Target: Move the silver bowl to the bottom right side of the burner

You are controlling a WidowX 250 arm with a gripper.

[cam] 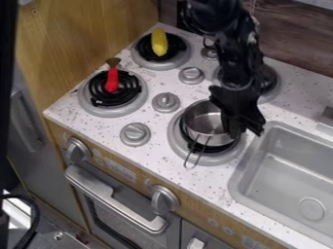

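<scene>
Grey metal handle (117, 199) crosses the oven door at the lower left of the frame, with a large knob (164, 199) near its right end and another (77, 150) near its left. The grey sink (255, 182) is set into the speckled white counter (192, 187) at the lower right. Just right of the frame's centre, the silver bowl (203, 121) sits on the near right burner (224, 158), its wire handle pointing down the frame and black coil showing below it. The black gripper (246, 127) hangs over the bowl's right side; whether it is open, closed or gripping the bowl cannot be told. At left centre, a brush with a red handle (112, 81) lies on another burner (86, 99), its bristles toward the top. Farther back, in the upper left, yellow corn (158, 43) lies on a third burner (159, 64). Behind the arm, at the upper right, is the fourth burner (271, 92).
</scene>
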